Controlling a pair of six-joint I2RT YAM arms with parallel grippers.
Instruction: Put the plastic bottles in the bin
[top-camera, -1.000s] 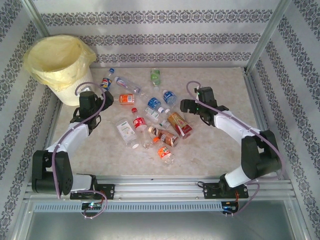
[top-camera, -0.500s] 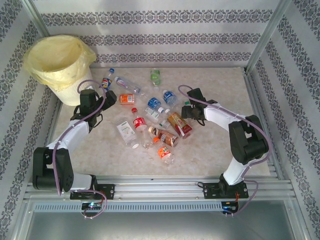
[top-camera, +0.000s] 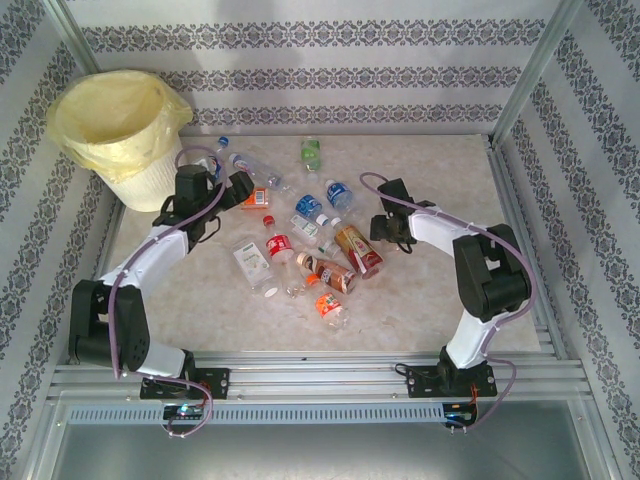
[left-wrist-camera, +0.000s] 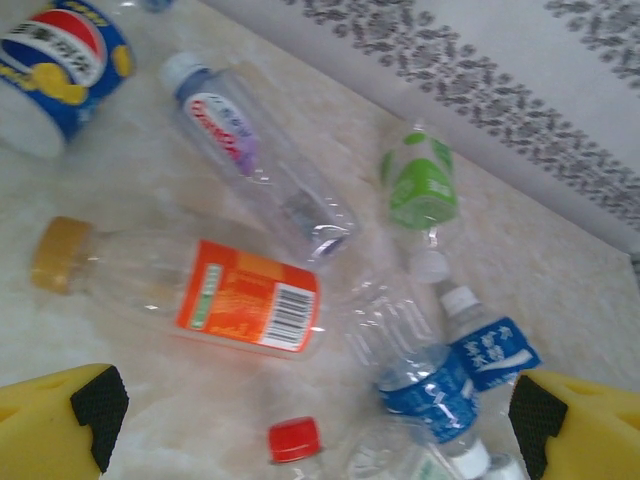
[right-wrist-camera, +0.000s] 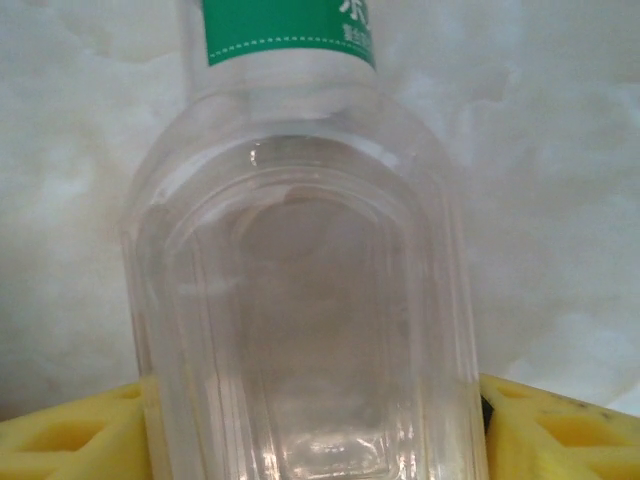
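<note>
Several plastic bottles lie scattered mid-table. My left gripper (top-camera: 232, 190) hangs open above them, just right of the bin (top-camera: 75, 135), a white ribbed bucket with a pale yellow bag. In the left wrist view the left gripper (left-wrist-camera: 315, 410) frames an orange-labelled bottle (left-wrist-camera: 245, 297), a red cap (left-wrist-camera: 295, 438) and a blue-labelled bottle (left-wrist-camera: 440, 385). My right gripper (top-camera: 380, 228) is low on the table at the right of the pile. Its yellow fingers (right-wrist-camera: 70, 430) press both sides of a clear green-labelled bottle (right-wrist-camera: 300, 250) that lies on the marble surface.
A green bottle (top-camera: 312, 152) lies near the back wall. A red-and-brown-labelled bottle (top-camera: 358, 250) lies just left of the right gripper. Metal frame posts (top-camera: 530, 75) and patterned walls close in the table. Bare table (top-camera: 440, 290) stretches to the right and front.
The left gripper swung back and right, out over the bottles by the bin. The right arm dropped and shifted slightly to the front, and its jaws narrowed onto the green-labelled bottle.
</note>
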